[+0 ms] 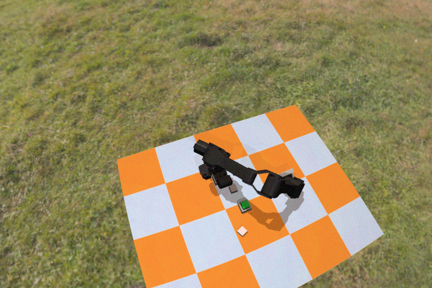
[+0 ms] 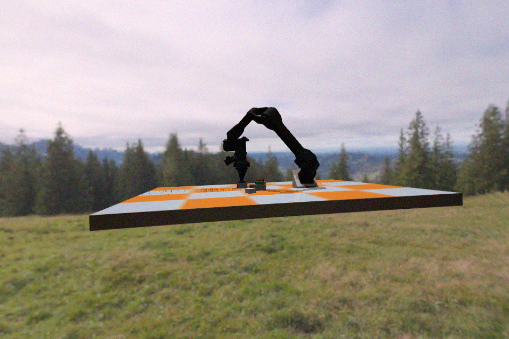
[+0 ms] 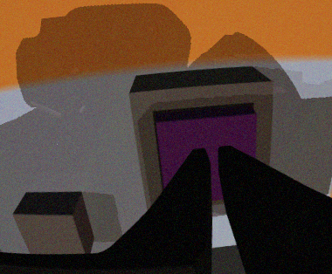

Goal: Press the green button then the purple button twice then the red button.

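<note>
I have the empty, closed jaws down on the purple button (image 3: pixel 207 140), likely mid-press, so next I bottom out, then lift straight off.

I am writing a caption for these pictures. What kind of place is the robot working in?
It looks like an open hillside meadow: grass all around, conifer trees under a cloudy sky. The arm stands on an orange-and-white checkered platform, its shut claw over a purple button.
</note>
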### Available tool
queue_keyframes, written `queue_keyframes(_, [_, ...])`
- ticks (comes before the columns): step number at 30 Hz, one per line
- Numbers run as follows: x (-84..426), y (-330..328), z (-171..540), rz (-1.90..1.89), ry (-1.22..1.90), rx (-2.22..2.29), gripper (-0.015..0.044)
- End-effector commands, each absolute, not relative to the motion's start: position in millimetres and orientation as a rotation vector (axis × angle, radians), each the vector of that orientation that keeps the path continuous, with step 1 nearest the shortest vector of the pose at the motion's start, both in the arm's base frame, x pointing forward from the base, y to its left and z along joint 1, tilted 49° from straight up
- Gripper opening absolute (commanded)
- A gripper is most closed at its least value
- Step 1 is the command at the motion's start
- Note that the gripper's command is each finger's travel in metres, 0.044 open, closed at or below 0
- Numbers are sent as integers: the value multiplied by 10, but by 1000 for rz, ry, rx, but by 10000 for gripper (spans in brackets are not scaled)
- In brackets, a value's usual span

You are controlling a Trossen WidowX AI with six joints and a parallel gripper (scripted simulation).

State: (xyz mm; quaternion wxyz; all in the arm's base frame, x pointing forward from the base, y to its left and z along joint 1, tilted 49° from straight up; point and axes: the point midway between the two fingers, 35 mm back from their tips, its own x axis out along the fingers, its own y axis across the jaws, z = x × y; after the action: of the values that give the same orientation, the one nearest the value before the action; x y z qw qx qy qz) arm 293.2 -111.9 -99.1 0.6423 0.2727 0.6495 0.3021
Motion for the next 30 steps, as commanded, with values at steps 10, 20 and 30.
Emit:
queue_keyframes(10, [2921, -1096, -1004, 688, 1482, 635, 20])
queue_keyframes(20, [2929, -1347, -784, 687, 1483, 635, 20])
queue_keyframes(30, [2943, -1811, -375, 685, 1484, 634, 20])
